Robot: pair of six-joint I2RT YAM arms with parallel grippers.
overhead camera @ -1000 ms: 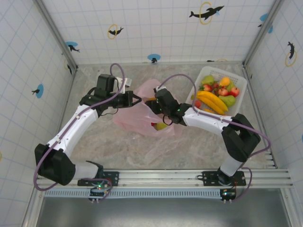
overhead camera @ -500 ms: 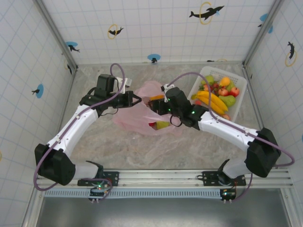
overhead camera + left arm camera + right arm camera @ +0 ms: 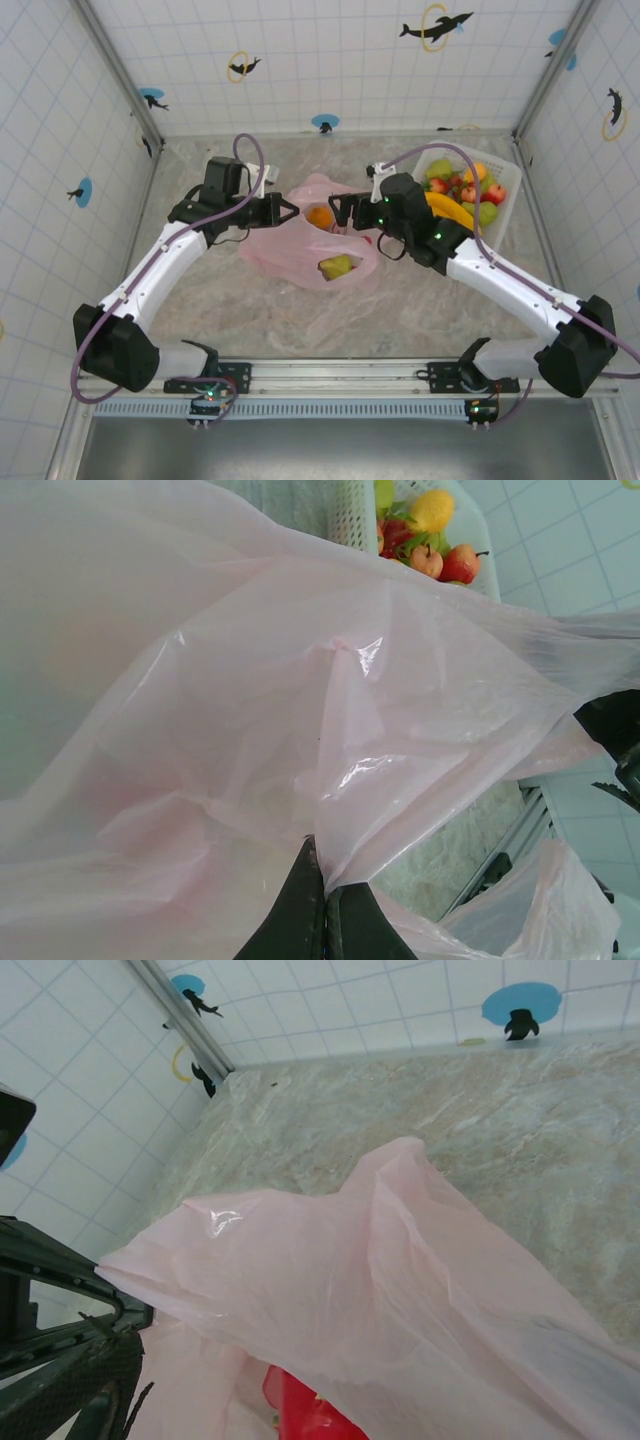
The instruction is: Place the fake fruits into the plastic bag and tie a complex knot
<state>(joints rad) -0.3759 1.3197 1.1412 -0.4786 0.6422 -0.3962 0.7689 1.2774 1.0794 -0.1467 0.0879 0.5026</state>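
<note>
The pink plastic bag (image 3: 300, 250) lies crumpled mid-table with its mouth facing up and to the right. My left gripper (image 3: 287, 210) is shut on the bag's rim and holds it up; in the left wrist view its fingertips (image 3: 325, 905) pinch the pink film (image 3: 300, 710). An orange fruit (image 3: 320, 216) and a yellow-green pear (image 3: 336, 266) lie inside the bag. A red fruit (image 3: 305, 1410) shows under the bag's edge (image 3: 380, 1280). My right gripper (image 3: 341, 212) hovers open just right of the bag's mouth, holding nothing.
A white slatted basket (image 3: 505, 172) at the back right holds a banana (image 3: 450, 210) and several other fruits (image 3: 440, 510). Tiled walls enclose the marble table (image 3: 300, 320) on three sides. The left arm's dark gripper (image 3: 60, 1360) fills the right wrist view's lower left.
The right gripper has let go of the orange fruit, which now lies in the bag, and has drawn back to the right. The left gripper has kept its hold.
</note>
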